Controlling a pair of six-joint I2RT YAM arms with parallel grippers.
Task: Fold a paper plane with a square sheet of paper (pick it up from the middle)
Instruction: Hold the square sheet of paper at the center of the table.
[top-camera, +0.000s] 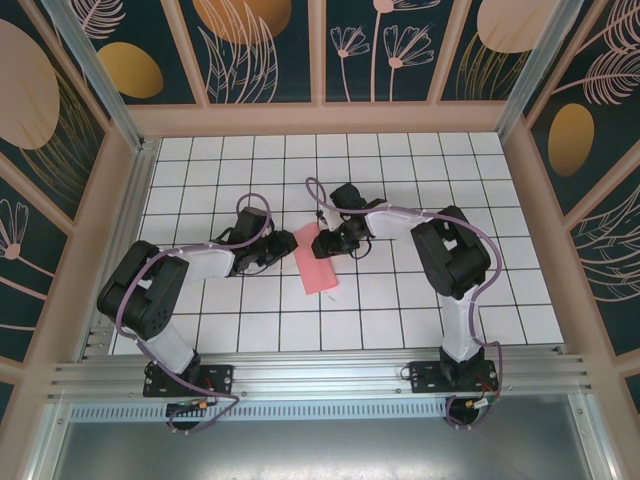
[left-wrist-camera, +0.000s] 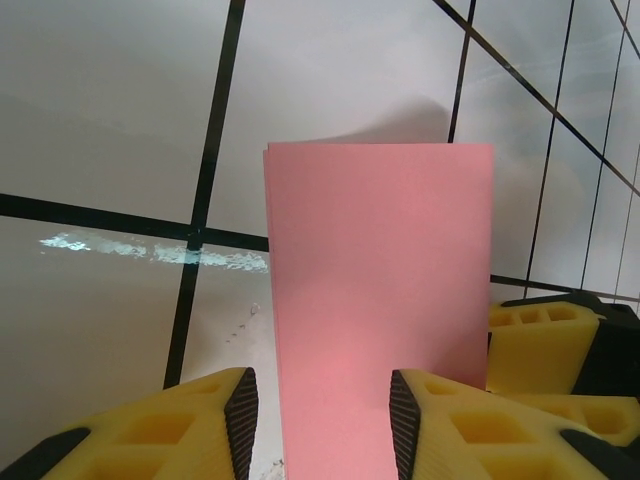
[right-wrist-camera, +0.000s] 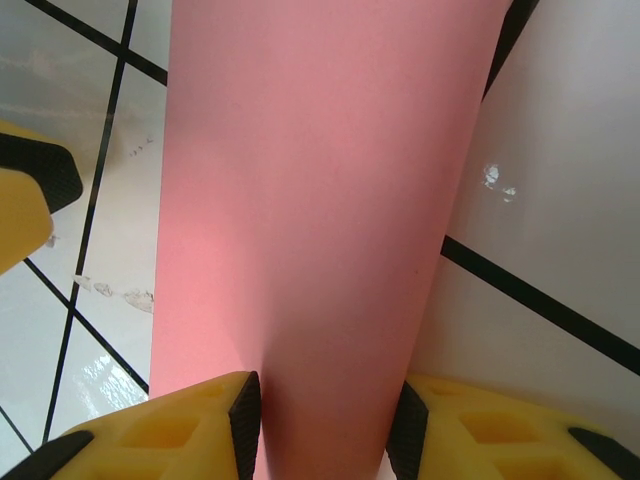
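White tiled table (top-camera: 420, 330) bears the folded square sheet of paper (top-camera: 320, 270). The left gripper (top-camera: 272, 256) and right gripper (top-camera: 328, 243) straddle its long sides, half-open and clamping nothing, likely steadying the crease.

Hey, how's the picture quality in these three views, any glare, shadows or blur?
Top external: even light, only faint shadows on the tiles. Left wrist: a glare streak on the tile left of the square sheet of paper, and the sheet's soft shadow past its far edge. Right wrist: small glare spots on the tiles, the sheet in focus.
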